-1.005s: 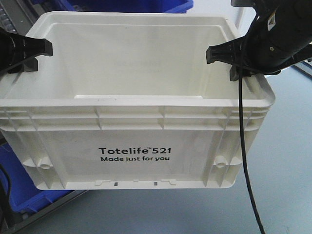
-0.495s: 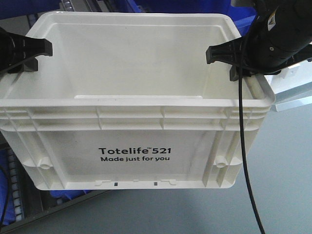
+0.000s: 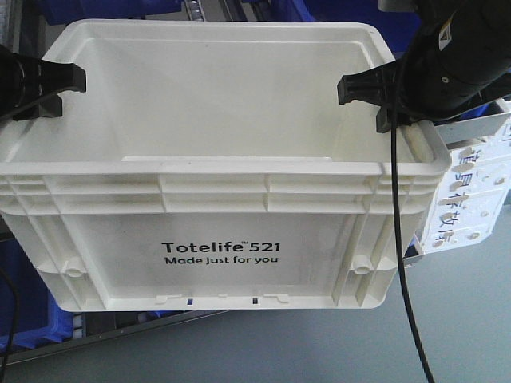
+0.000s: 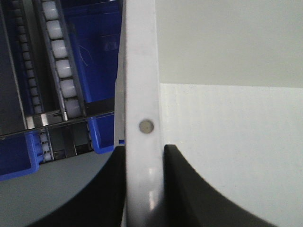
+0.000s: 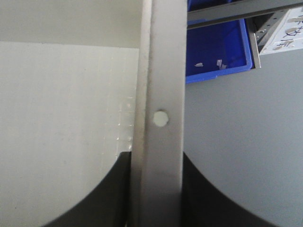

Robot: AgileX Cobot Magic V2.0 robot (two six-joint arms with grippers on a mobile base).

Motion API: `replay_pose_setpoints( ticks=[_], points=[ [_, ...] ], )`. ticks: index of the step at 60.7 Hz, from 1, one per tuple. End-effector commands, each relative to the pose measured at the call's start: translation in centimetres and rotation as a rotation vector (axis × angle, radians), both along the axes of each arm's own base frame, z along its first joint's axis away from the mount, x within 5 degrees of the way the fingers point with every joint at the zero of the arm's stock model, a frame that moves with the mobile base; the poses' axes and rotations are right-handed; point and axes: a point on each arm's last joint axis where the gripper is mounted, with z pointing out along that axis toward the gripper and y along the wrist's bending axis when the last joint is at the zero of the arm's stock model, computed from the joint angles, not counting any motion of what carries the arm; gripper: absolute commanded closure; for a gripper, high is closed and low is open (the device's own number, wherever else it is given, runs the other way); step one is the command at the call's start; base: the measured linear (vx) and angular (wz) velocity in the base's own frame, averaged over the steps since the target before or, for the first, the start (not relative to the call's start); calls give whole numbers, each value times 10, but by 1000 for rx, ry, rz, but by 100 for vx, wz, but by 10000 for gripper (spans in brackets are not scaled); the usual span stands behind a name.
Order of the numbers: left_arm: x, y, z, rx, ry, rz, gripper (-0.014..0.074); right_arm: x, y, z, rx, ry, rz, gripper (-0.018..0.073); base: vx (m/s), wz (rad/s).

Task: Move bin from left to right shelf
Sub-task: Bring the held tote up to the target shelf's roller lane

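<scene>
White, smooth-walled rectangular plastic bin (image 3: 219, 239) with ribbed rim, held aloft at centre. The black left gripper (image 3: 56, 94) at 9 o'clock and right gripper (image 3: 366, 102) at 3 o'clock each clench a side rim.

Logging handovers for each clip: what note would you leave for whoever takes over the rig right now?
Left gripper: shut on the bin's left rim. Right gripper: shut on its right rim.
The bin is empty and level, held up over the floor between both arms. Blue bins sit lower left, a labelled shelf edge at right.
Done: bin gripped and lifted.
Left: carry it to the right shelf, set it down, release.
</scene>
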Motion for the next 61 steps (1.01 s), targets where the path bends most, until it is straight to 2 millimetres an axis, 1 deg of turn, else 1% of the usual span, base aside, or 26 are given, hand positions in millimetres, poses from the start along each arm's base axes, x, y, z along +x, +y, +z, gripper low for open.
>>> replay_pose_setpoints(
  ticks=[1, 26, 61],
  points=[
    [-3, 2, 29, -8, -184, -15, 542, -3, -10, 28, -10, -157, -1, 529, 5, 31],
    [-3, 2, 29, -8, -184, -15, 542, -3, -10, 28, -10, -157, -1, 529, 5, 25],
    [-3, 2, 29, -8, -184, -15, 542, -3, -10, 28, -11, -156, -2, 529, 7, 5]
  ],
)
